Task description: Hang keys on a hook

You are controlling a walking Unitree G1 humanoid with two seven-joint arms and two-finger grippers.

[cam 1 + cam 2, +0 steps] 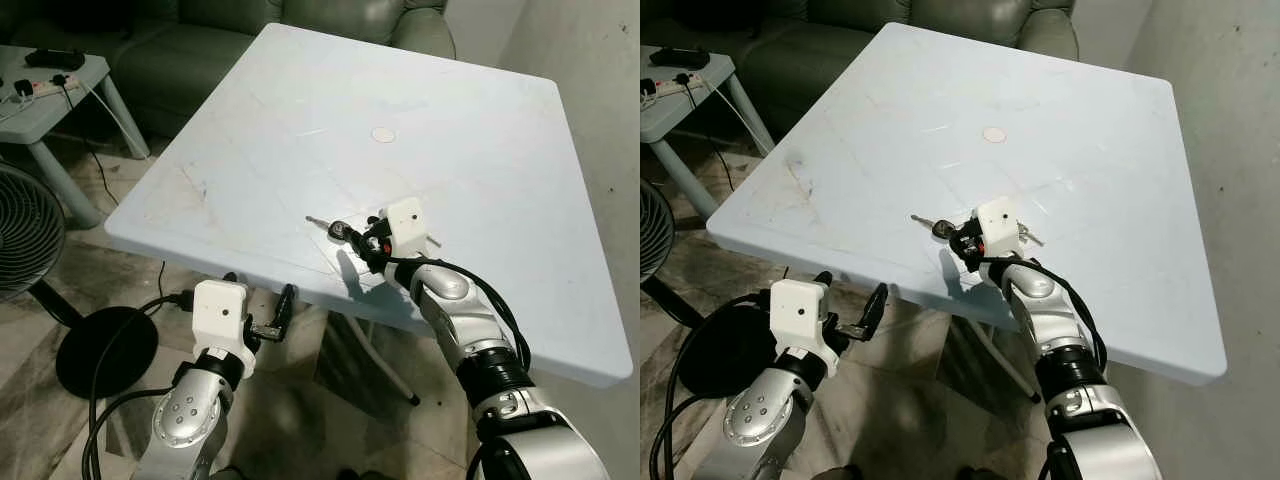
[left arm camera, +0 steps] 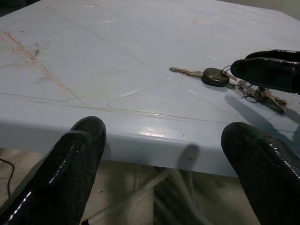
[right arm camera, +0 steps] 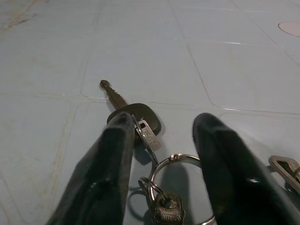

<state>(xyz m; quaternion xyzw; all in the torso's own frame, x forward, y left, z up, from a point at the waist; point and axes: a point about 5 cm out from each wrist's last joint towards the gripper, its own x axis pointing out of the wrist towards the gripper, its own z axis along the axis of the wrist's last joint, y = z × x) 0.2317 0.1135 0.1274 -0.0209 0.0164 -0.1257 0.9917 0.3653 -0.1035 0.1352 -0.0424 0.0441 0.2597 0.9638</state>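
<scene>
Pale blue tabletop [image 1: 480,180] carries the keys [image 3: 140,126] near its front edge, my right gripper [image 3: 161,154] straddling their ring with fingers open, left gripper [image 1: 262,312] open just in front of the edge.

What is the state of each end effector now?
Left end effector: open, empty, just in front of the pale blue plastic table edge.
Right end effector: open, straddling the metal key bunch, not yet gripping.
</scene>
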